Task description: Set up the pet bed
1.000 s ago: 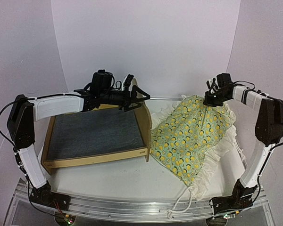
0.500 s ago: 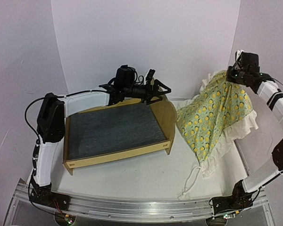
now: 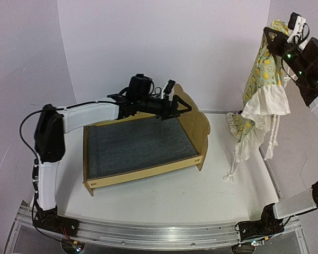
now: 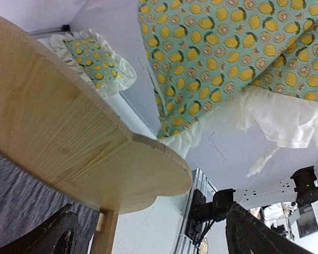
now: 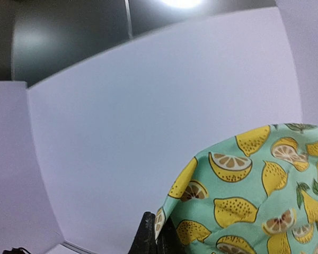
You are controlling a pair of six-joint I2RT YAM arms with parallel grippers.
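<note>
Standing on the white tabletop [image 3: 164,196], left of centre: pet bed [image 3: 140,148], light plywood frame, low rails, dark grey-blue mattress pad lying flat inside. Tall curved headboard [image 3: 195,117] at its right end, upright.

Left hand [image 3: 175,105]: reaching in from the left above the far rail, released, fingers spread wide. In the left wrist view the headboard's rounded top lies between the two dark fingertips [image 4: 58,233]; whether they touch it cannot be told.

Right hand [image 3: 278,37]: raised high at the far right, clenched on the top of the lemon-print blanket [image 3: 262,74].

Lemon-print blanket: green-yellow, hanging lengthwise from that grip, white ruffle and ties dangling toward the tabletop, right of the bed and apart from it.

Pillow [image 3: 237,126]: small, matching ruffled print, lying on the tabletop just behind the blanket's lower edge, right of the headboard.
</note>
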